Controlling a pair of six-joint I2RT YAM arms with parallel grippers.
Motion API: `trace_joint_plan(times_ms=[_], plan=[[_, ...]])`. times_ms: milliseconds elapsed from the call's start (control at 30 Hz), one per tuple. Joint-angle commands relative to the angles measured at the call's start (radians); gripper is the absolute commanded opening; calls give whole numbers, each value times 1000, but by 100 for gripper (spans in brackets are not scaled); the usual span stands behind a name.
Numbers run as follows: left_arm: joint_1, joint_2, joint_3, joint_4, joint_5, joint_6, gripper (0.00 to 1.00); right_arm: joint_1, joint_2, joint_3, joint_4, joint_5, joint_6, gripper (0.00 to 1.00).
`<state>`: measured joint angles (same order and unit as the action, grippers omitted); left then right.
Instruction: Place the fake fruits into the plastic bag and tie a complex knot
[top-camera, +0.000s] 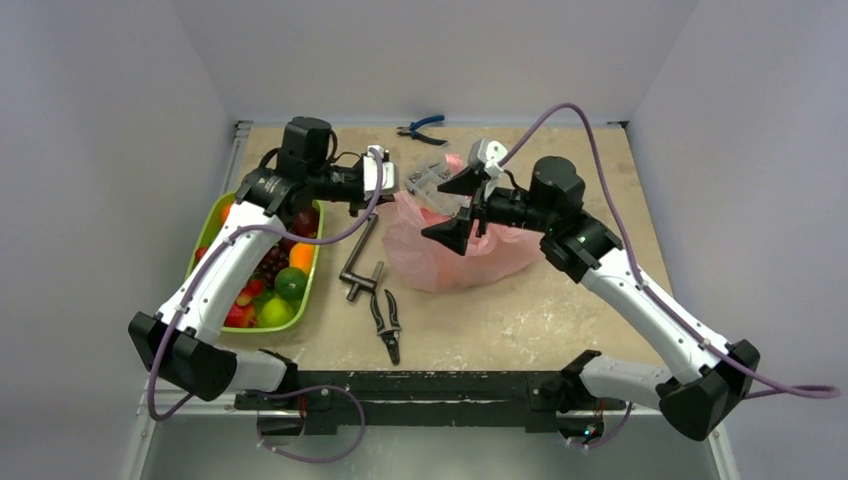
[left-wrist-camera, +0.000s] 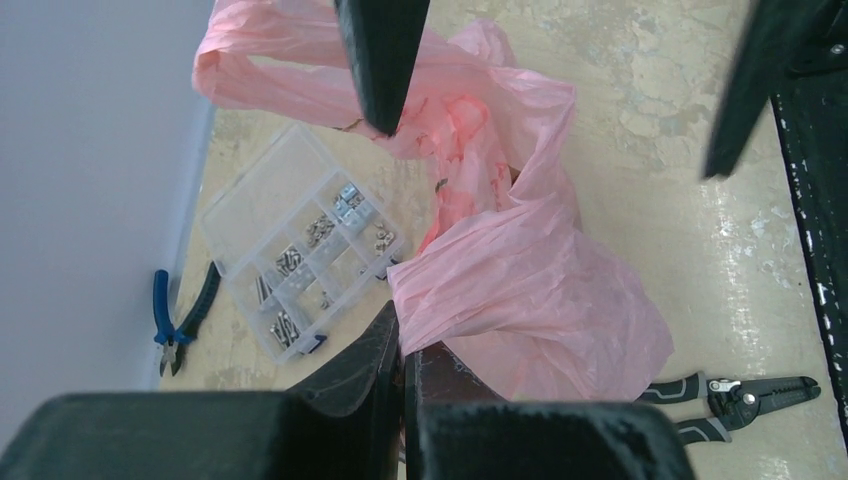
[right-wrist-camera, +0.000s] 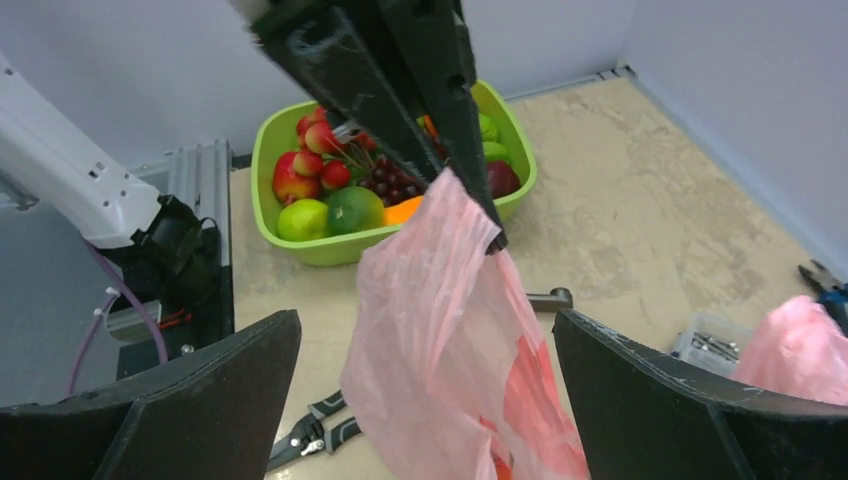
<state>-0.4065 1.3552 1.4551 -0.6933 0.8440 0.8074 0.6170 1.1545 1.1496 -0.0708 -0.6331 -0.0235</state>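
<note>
Far left on the worktop (top-camera: 560, 300), the lime-green tray (top-camera: 212, 222) holds the fake fruits (top-camera: 272, 292): red, green and orange ones and a dark bunch of grapes, all in the tray and none in my grip

Next, my left jaws: shut tight, pinching a fold of the plastic bag (top-camera: 450, 255) at its upper left edge. My left wrist camera shows the pink film (left-wrist-camera: 530, 300) caught between the two black tips, and the right wrist camera shows it hanging down from that pinch (right-wrist-camera: 440, 330)

Between the bag and the tray, a metal clamp (top-camera: 358, 262) lies flat with black pliers (top-camera: 388, 322) just beside it

The bag slumps mid-worktop, crumpled, its mouth pulled up on my left side. Right behind it is a clear parts box (left-wrist-camera: 300, 240), with blue-handled pliers (top-camera: 422, 128) at the back wall

Now my right jaws: spread wide, gripping nothing, poised over the bag's left half with one tip high and one low. Whether they brush the film I cannot tell
</note>
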Motion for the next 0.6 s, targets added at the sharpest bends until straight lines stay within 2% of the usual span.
trace_joint_plan(times_ms=[0, 100, 167, 233, 267, 333, 433, 533, 567], plan=[[-15, -59, -45, 68, 66, 13, 0, 56, 76, -23, 127, 92, 74, 99], [-22, -79, -69, 76, 93, 21, 0, 62, 132, -79, 233, 155, 108, 99], [-37, -92, -87, 84, 91, 29, 0, 62, 174, -121, 304, 127, 106, 99], [-57, -98, -105, 99, 64, 40, 0, 68, 214, -171, 389, 88, 110, 95], [-66, -100, -108, 105, 51, 40, 0, 74, 232, -197, 424, 82, 110, 87], [-73, -100, -104, 117, 43, 32, 0, 78, 258, -248, 478, 70, 92, 62], [-67, -104, -80, 152, 2, -55, 0, 78, 260, -320, 493, 67, 14, 32], [-21, -103, -42, 129, 19, -135, 14, 78, 236, -380, 477, 59, -48, 2], [-1, -102, -27, 100, 40, -144, 23, 78, 225, -403, 480, 65, -67, 0]])
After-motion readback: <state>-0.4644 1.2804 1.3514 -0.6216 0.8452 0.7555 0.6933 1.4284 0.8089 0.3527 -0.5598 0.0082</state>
